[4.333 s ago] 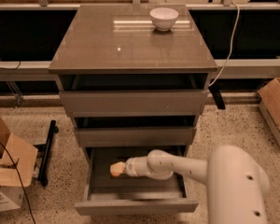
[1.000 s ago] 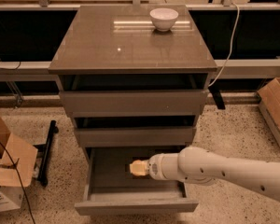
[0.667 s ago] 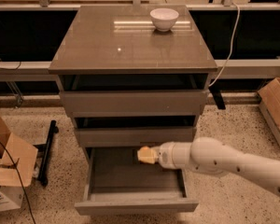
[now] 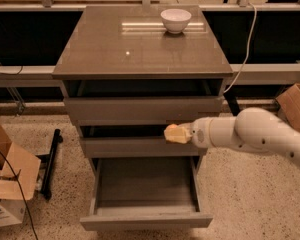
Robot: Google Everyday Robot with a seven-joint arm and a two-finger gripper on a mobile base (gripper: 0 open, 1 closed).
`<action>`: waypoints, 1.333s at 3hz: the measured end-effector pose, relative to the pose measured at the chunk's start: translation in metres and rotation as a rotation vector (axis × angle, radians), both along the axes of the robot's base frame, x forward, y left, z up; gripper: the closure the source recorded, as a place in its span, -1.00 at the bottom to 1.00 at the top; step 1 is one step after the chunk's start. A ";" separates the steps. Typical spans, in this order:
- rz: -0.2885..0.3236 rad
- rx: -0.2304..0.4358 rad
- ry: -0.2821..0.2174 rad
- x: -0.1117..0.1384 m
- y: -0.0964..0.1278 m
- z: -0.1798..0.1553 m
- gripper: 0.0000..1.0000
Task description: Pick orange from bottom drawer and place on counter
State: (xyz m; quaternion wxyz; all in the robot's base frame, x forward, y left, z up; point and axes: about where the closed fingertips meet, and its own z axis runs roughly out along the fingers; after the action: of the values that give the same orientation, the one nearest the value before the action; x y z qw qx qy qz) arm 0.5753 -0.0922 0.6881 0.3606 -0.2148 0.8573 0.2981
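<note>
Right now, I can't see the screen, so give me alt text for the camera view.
The robot's claw hangs in front of the middle drawer, above the pulled-out bottom drawer, whose visible inside looks bare. A white bowl sits near the back edge of the glossy counter on top of the cabinet.

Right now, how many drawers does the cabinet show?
3. Top drawer just under the counter; middle drawer below it, with the end effector in front of its right side; bottom drawer lowest, pulled out furthest.
</note>
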 end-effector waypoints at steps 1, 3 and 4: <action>-0.013 -0.112 -0.112 0.028 -0.011 0.094 1.00; -0.029 -0.125 -0.180 0.040 0.014 0.153 1.00; -0.028 -0.179 -0.283 0.083 0.006 0.184 1.00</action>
State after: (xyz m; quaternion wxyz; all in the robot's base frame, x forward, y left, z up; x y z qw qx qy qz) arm 0.6583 -0.0860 0.8723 0.4614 -0.2740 0.8239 0.1823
